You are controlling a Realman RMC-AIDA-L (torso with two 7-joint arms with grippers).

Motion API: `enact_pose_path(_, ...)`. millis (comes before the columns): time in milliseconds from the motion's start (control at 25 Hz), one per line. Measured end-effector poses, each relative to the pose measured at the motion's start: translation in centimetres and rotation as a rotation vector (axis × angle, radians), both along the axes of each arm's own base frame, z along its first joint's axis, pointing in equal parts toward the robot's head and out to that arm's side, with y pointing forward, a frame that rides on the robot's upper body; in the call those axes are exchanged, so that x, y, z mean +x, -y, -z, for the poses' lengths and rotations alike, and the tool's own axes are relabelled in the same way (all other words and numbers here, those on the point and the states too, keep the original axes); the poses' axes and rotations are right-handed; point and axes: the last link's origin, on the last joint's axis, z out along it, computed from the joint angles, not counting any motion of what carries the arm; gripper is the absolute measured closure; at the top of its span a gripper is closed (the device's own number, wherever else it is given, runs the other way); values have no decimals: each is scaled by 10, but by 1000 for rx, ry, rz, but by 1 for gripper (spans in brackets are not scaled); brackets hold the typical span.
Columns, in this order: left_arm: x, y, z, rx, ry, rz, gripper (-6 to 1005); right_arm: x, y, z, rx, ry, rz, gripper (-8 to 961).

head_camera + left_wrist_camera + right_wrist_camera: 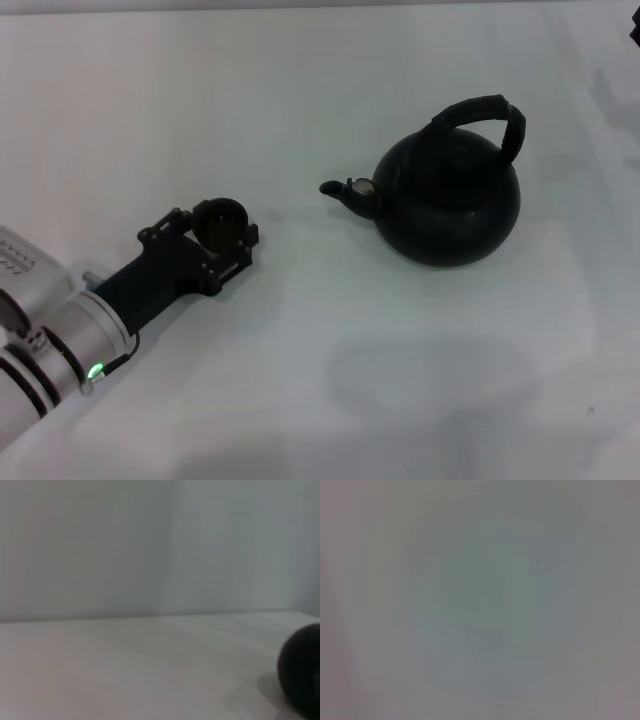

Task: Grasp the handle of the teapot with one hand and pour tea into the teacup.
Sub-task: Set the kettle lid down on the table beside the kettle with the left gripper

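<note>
Head view shows the teapot standing upright on the white counter, toward its right side and well back from the near edge. Its handle arches over the top, untouched, and the stubby spout points toward the counter's left side, with a silvery mark at its base. No writing can be read on the pot.

Left of the spout and apart from it, the teacup sits between the fingers of the left claw, which reaches in from the near left corner of the counter. Whether the claw is pinching the cup or only spread around it cannot be told. A small green light glows on the arm's silver wrist; dark lettering on the silver casing is too small to read.

Left wrist view shows a rounded black shape, most likely the teapot, resting on the counter against a pale wall.

Right wrist view shows only a blank pale surface; the right claw is out of sight.
</note>
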Motion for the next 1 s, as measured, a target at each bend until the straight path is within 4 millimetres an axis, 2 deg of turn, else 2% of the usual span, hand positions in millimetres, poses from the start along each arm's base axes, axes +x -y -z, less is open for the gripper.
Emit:
enact_pose_path(480,-3,7,4,-29,-18,-1,290,0,0,0,0,0,1,89)
enact_pose_path(1000,-5,3,3,-28,-39,-4,277,2,2,0,1,-12,6,89)
